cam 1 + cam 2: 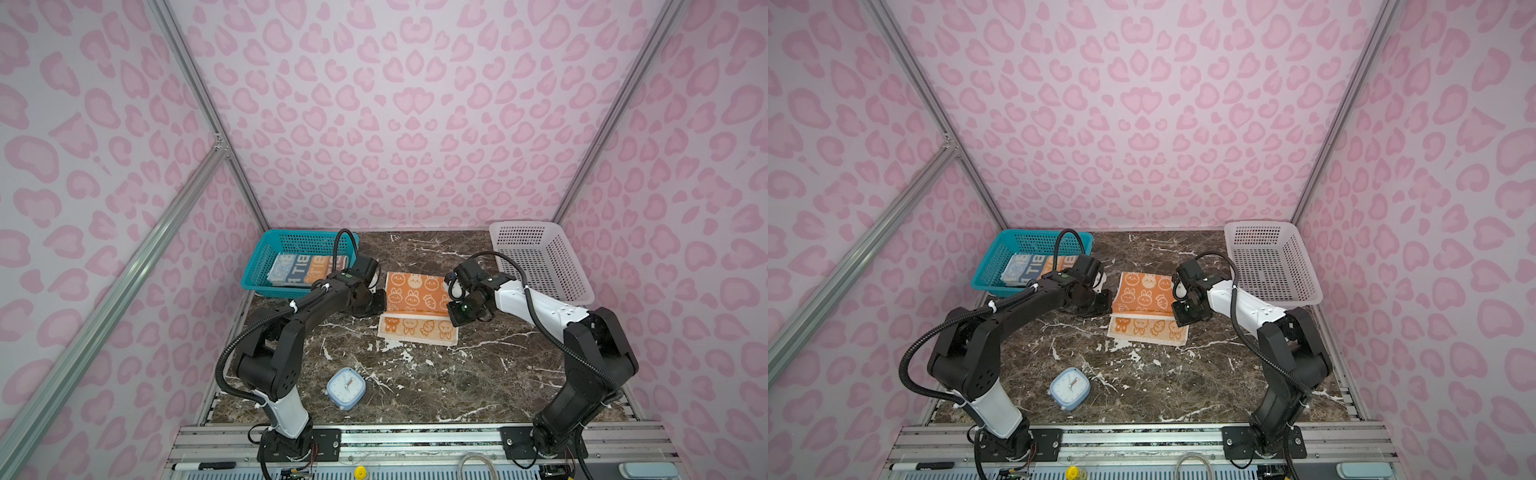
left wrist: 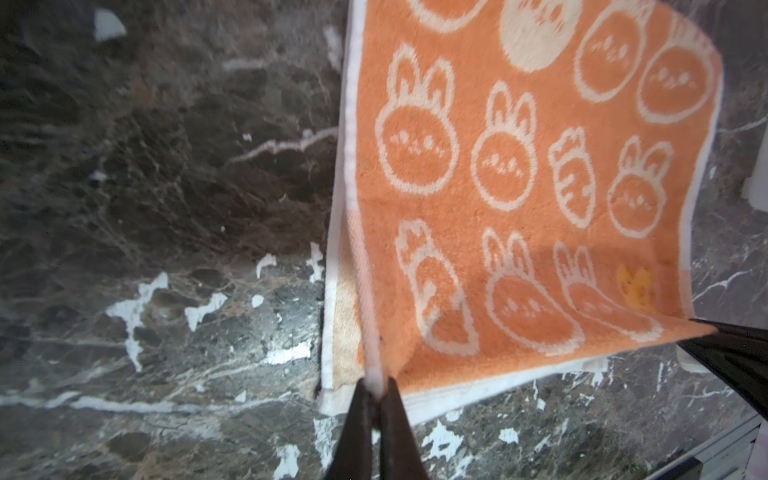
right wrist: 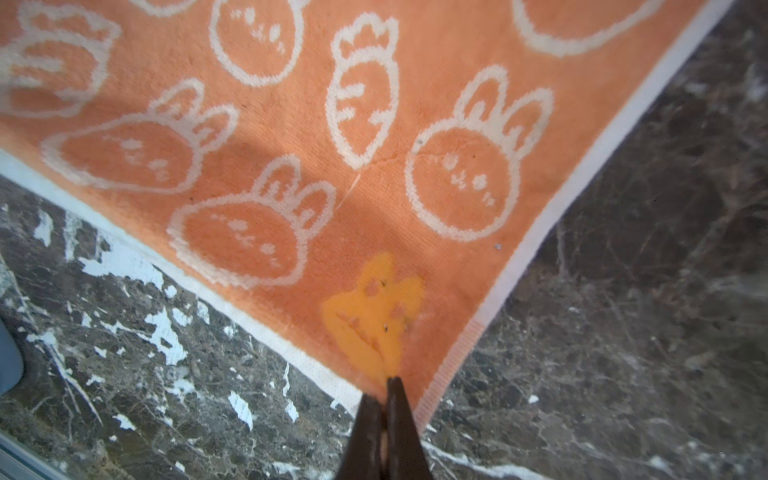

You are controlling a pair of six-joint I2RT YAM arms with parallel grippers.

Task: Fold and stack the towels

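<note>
The orange-and-cream towel (image 1: 415, 293) lies mid-table in both top views, its orange half raised at its front corners and the cream strip (image 1: 417, 329) nearer the front still uncovered. My left gripper (image 2: 376, 384) is shut on the towel's white-hemmed corner and stands at the towel's left edge (image 1: 383, 305). On the opposite corner, by a yellow rabbit patch (image 3: 374, 320), my right gripper (image 3: 384, 388) is shut; it stands at the towel's right edge (image 1: 451, 311). A folded striped towel (image 1: 309, 270) with letters lies in the teal basket (image 1: 259, 266).
A white mesh basket (image 1: 540, 262) stands at the back right, just behind the right arm. A pale blue alarm clock (image 1: 345, 388) lies on the marble table (image 1: 478, 374) near the front, beside the left arm's base. A marker (image 1: 203, 466) rests on the front rail.
</note>
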